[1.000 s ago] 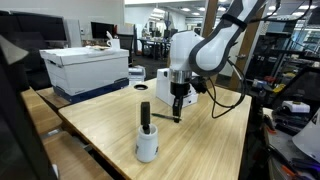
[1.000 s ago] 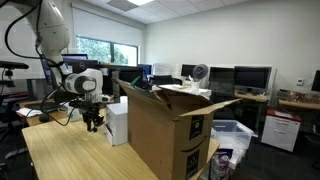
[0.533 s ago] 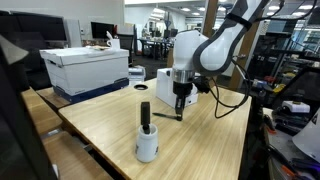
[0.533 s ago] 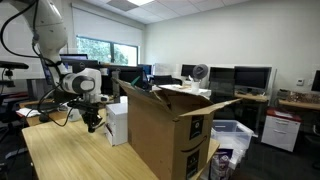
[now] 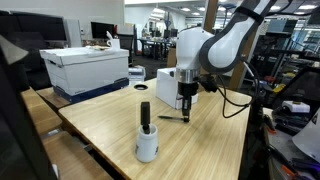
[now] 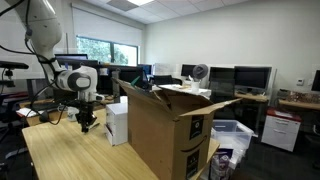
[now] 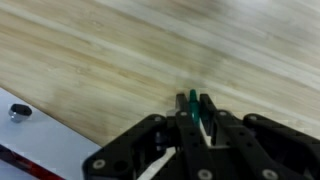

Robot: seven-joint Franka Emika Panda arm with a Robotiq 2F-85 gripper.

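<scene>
I have the gripper (image 5: 186, 108) low over the far half of the tabletop (image 5: 110, 128). The jaws are clamped on a thin pen (image 7: 193, 101), and its green end pokes out between them in the wrist view. That view is blurry, so calling it a pen is my best reading. In an exterior view its dark shaft seems to lie flat on the wood beside the gripper. A cup (image 5: 147, 148) stands well apart, near the near edge, with a black marker (image 5: 144, 114) upright in it. A white box (image 5: 85, 68) sits off the far left corner.
</scene>
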